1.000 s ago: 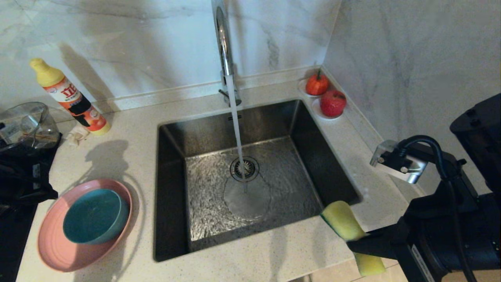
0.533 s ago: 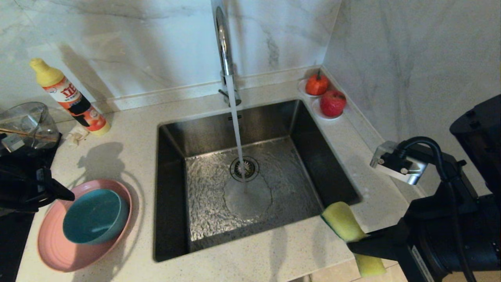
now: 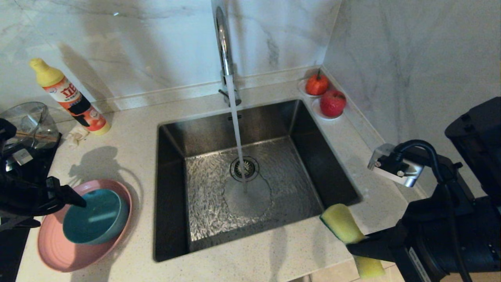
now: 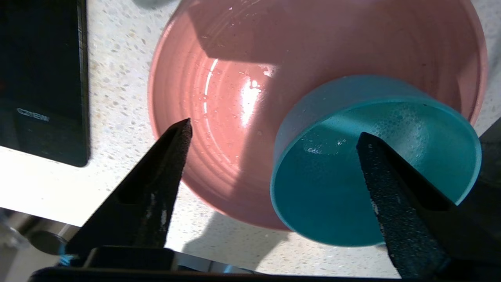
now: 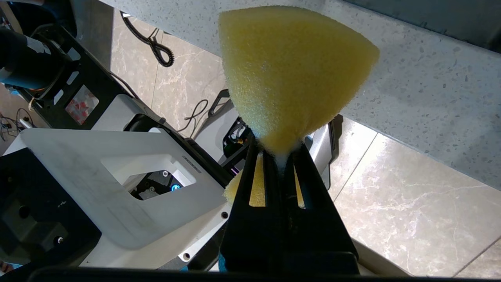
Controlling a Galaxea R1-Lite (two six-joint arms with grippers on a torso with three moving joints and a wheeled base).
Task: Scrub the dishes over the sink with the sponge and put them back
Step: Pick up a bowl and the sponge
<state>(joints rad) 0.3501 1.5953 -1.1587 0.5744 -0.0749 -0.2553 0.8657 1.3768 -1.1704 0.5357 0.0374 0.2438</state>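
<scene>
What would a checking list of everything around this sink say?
Surface: pale speckled countertop around steel sink; tap running.
Job's things: teal bowl sits in pink plate, left of sink; yellow sponge off the sink's front right corner.
Clutter: detergent bottle, clear glass bowl, two red fruits in back corner.
Grippers: left tool open, straddling the bowl's rim; right tool shut on sponge.
Cables: black cable on right arm.
Surroundings: marble walls.

Teal bowl [image 3: 96,216] nested upright in pink plate [image 3: 62,250].
</scene>
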